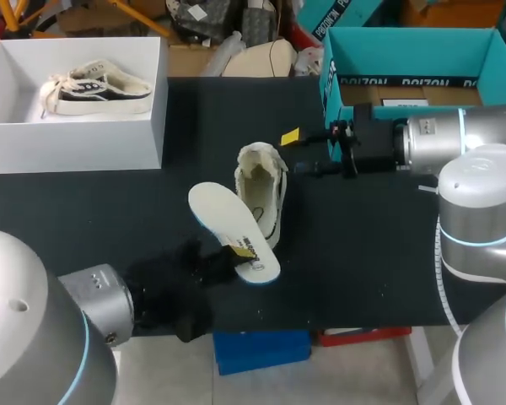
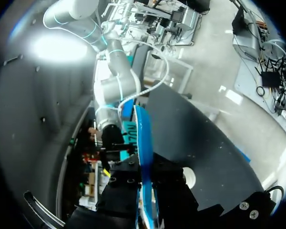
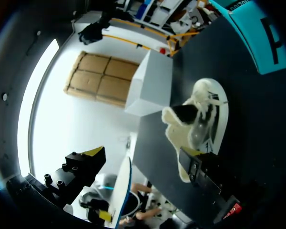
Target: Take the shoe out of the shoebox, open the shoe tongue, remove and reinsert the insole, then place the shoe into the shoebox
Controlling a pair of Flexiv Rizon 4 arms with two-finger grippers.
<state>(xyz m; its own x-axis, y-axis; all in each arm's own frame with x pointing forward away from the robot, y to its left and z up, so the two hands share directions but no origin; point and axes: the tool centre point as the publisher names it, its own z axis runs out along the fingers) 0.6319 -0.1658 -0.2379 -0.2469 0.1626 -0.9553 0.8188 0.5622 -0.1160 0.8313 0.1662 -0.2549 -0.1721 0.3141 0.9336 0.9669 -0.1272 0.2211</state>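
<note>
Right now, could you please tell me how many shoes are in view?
2 shoes: one lies in the white box, the other on the table, next to the insole. The teal box may hide more.

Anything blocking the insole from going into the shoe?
Nothing visible. The insole, clamped in the left gripper, lies alongside the shoe, whose opening faces up, uncovered. The right gripper is open beside the shoe, not over the opening.
</note>
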